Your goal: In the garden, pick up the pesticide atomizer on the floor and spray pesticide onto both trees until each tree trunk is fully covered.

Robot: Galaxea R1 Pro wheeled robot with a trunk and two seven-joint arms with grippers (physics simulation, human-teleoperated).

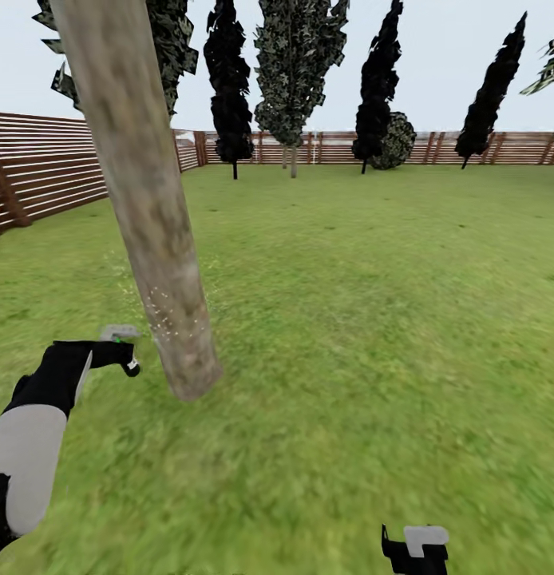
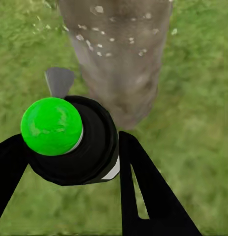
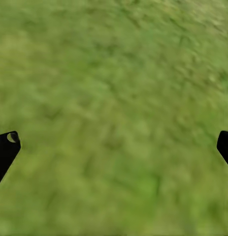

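Observation:
A thick pale grey-brown tree trunk leans up from the lawn at left, with white spray specks low on its bark. My left gripper is just left of the trunk's base, shut on the pesticide atomizer. In the left wrist view the atomizer shows a black top, a bright green spot and a grey nozzle aimed at the speckled trunk; the left gripper clasps it. Far back stands a second tree with a mottled green crown. My right gripper hangs open over grass.
Green lawn spreads to the right and ahead. A brown slat fence runs along the left and the back. Thin black-foliage trees and a round shrub line the far fence.

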